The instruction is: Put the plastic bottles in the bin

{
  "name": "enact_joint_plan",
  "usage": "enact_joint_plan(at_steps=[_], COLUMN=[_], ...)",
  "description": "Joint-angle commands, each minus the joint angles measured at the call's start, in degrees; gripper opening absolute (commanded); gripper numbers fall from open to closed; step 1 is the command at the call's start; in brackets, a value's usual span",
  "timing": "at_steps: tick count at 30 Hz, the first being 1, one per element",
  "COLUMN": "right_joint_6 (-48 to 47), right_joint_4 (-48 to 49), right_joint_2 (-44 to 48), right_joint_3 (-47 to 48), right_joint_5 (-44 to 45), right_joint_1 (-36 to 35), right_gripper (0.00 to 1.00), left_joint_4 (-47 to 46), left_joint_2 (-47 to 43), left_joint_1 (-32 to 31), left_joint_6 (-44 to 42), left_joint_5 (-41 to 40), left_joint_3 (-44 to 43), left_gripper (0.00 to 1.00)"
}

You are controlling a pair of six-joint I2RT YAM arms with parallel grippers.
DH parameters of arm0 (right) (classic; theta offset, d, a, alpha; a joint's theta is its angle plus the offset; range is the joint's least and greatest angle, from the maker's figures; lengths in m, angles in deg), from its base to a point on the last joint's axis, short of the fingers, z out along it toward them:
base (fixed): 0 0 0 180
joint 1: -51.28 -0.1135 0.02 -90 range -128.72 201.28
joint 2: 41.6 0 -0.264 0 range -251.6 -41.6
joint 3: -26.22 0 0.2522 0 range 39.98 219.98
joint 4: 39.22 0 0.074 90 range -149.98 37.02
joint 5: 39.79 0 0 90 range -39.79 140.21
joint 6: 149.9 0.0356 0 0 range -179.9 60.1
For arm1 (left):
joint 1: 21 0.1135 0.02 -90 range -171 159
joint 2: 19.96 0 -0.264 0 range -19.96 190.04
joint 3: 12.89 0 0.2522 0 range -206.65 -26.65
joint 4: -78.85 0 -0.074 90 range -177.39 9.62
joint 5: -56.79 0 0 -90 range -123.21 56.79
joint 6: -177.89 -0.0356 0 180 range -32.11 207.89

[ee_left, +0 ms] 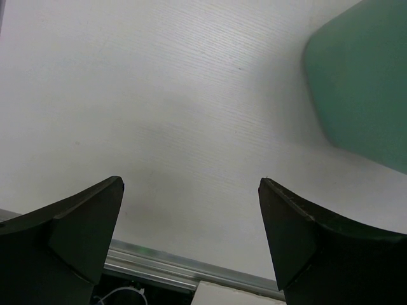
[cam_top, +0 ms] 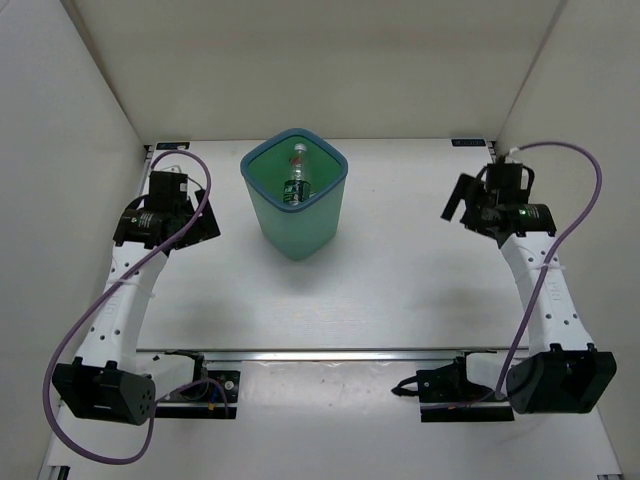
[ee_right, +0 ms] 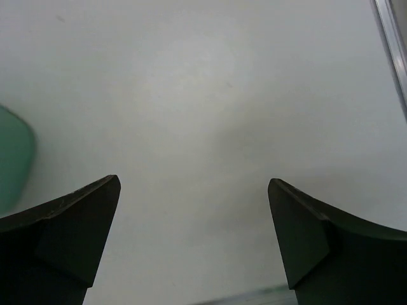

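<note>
The teal-green bin (cam_top: 296, 232) with a blue rim stands at the table's back middle. Inside it I see a clear bottle with a green label (cam_top: 296, 189) and a white cap (cam_top: 299, 155). No bottle lies on the table. My left gripper (cam_top: 200, 222) is open and empty, left of the bin; its wrist view shows the bin's wall (ee_left: 365, 82) at upper right. My right gripper (cam_top: 455, 203) is open and empty at the right; its wrist view shows a sliver of the bin (ee_right: 13, 159) at left.
White walls enclose the table on the left, back and right. A metal rail (cam_top: 330, 355) runs along the near edge between the arm bases. Purple cables loop from both arms.
</note>
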Motion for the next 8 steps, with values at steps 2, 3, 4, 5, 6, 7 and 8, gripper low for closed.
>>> enact_joint_plan(at_steps=[2,3,4,5,6,7,8], right_joint_6=[-3.7,-4.0,-4.0,-4.6,-4.6,-4.9,-5.5], right_joint_4=[-8.6,-9.1,-9.1,-9.3,-9.4,-9.6,-9.9], right_joint_2=[4.9,5.5,5.6,5.9,5.9,6.1,6.0], right_joint_3=[-3.1,-3.6,-3.8,-4.0,-4.1,-4.0,-4.3], right_joint_5=[0.6,1.7,2.8,3.1,3.1,3.2,2.9], right_joint_1=[3.3,3.3,3.1,2.9,2.9,2.9,3.1], right_gripper=[0.99,0.99,0.99,0.99,0.99,0.99,0.99], left_joint_4=[-1.3,-1.2,-0.7,-0.4,-0.3,0.1,-0.5], left_joint_2=[-1.3,-1.2,-1.3,-1.8,-1.8,-1.9,-2.1], left_joint_1=[0.5,0.6,0.9,0.4,0.2,0.5,0.6], left_joint_6=[1.1,1.1,1.2,1.4,1.7,1.7,1.9], left_joint_5=[-0.1,-0.6,-1.0,-1.3,-2.0,-1.8,-1.5], left_joint_3=[0.4,0.2,0.2,0.4,0.5,1.0,1.1], left_gripper=[0.98,0.99,0.98,0.98,0.99,0.98,0.99])
